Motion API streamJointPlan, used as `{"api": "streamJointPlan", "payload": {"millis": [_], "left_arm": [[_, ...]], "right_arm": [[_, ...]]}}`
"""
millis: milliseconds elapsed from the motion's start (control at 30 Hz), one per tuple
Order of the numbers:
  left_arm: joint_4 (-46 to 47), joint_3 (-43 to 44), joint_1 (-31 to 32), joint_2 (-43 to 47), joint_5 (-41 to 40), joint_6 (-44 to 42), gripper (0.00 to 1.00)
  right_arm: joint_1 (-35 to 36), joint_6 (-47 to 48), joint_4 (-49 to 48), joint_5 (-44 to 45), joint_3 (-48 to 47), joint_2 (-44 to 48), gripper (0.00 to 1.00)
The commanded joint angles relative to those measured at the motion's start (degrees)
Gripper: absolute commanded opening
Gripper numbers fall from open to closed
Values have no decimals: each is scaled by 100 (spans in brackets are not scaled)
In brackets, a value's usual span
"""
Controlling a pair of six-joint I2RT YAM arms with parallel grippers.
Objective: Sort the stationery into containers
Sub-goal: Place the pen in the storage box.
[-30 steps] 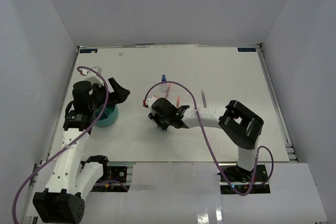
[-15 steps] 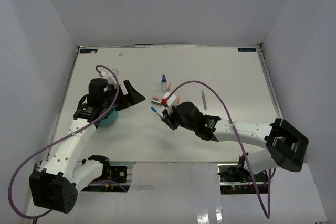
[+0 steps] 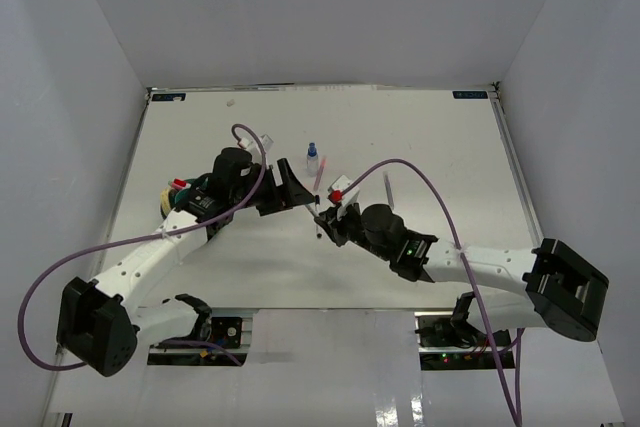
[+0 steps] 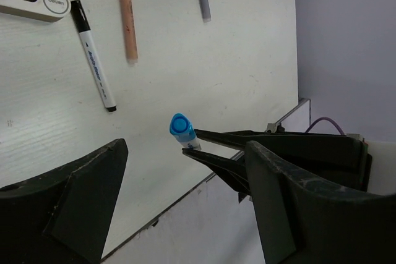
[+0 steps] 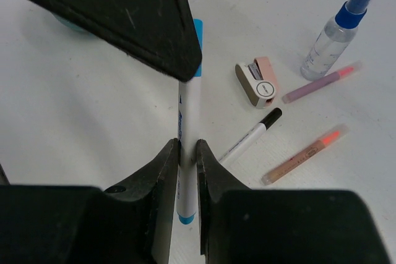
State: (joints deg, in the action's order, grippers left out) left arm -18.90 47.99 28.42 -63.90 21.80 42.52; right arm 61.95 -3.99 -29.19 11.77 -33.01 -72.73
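Note:
My right gripper (image 5: pixel 187 148) is shut on a white marker with blue ends (image 5: pixel 187 115) and holds it above the table. In the top view it (image 3: pixel 323 220) sits mid-table. My left gripper (image 3: pixel 293 190) is open and empty right beside it; in the left wrist view its fingers (image 4: pixel 80 196) spread wide around the marker's blue cap (image 4: pixel 180 127). The teal cup (image 3: pixel 171 209) peeks out left of the left arm, with a tan band and something red in it. A blue-capped bottle (image 5: pixel 337 29), a pink-white block (image 5: pixel 257 81), a purple marker (image 5: pixel 318 81), a black-capped marker (image 5: pixel 250 135) and an orange marker (image 5: pixel 303 153) lie on the table.
A grey pen (image 3: pixel 387 187) lies right of the right gripper. The bottle (image 3: pixel 311 159) stands just behind both grippers. White walls close the table on three sides. Purple cables loop over both arms.
My left gripper has swung right from the teal cup to the middle and now faces the right gripper. My right gripper has lifted the blue-ended marker and shifted slightly right.

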Motion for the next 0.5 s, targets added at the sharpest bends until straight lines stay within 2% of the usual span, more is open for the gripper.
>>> {"api": "streamJointPlan", "payload": {"millis": [0,100,167,200,267,300,400,433,467], "left_arm": [[237,299,277,-166,-211,160,86],[272,360,426,-333,-308,186,78],[316,422,488,-404,-387,204,69],[325,439,558,-430,-405,195,62],[351,483,620,-518,-431,204,54],[378,518,673,-544,-431,204,44],[422,554,743,-641,-414,213,35],[439,545,752,-659,-422,221,27],[457,545,770,-676,-414,230,23]], "right_arm": [[27,-5,-675,229,146,259,10],[27,-14,-781,273,260,338,11],[27,-14,-816,308,295,356,11],[36,-23,-825,317,330,365,11],[27,-32,-860,335,357,365,12],[36,-49,-886,343,383,365,12],[36,-76,-948,370,419,356,13],[27,-76,-948,379,445,356,14],[27,-76,-966,396,454,365,15]]}}
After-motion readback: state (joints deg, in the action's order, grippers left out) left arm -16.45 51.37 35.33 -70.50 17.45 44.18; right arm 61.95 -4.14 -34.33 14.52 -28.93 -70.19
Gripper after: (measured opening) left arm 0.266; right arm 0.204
